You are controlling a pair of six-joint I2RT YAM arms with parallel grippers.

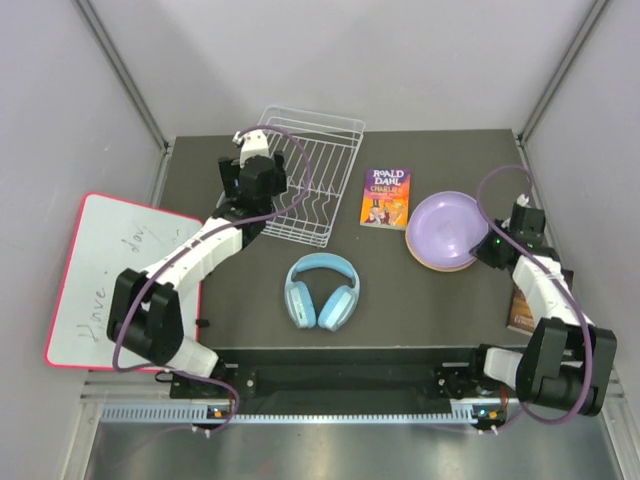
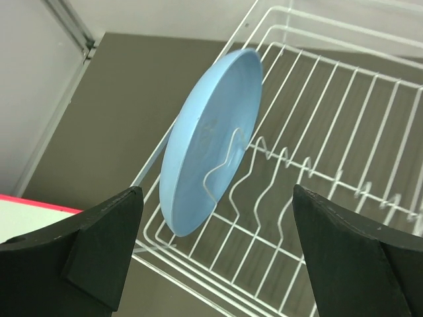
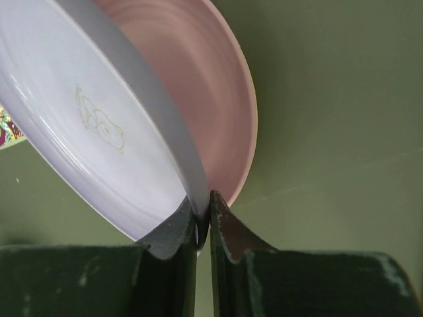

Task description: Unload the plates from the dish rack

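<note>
arms (image 1: pixel 190 255): white links, black joints | cables (image 1: pixel 300 160): purple | pincer fingers (image 2: pixel 99 244): black

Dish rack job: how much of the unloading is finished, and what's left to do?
Mostly done. The lilac plate lies outside the dish rack, on top of the pink plate. In hand: the right pincer is shut on the lilac plate's rim, not yet let go. Left: the light blue plate stands in the dish rack, with the open left pincer facing it.
</note>
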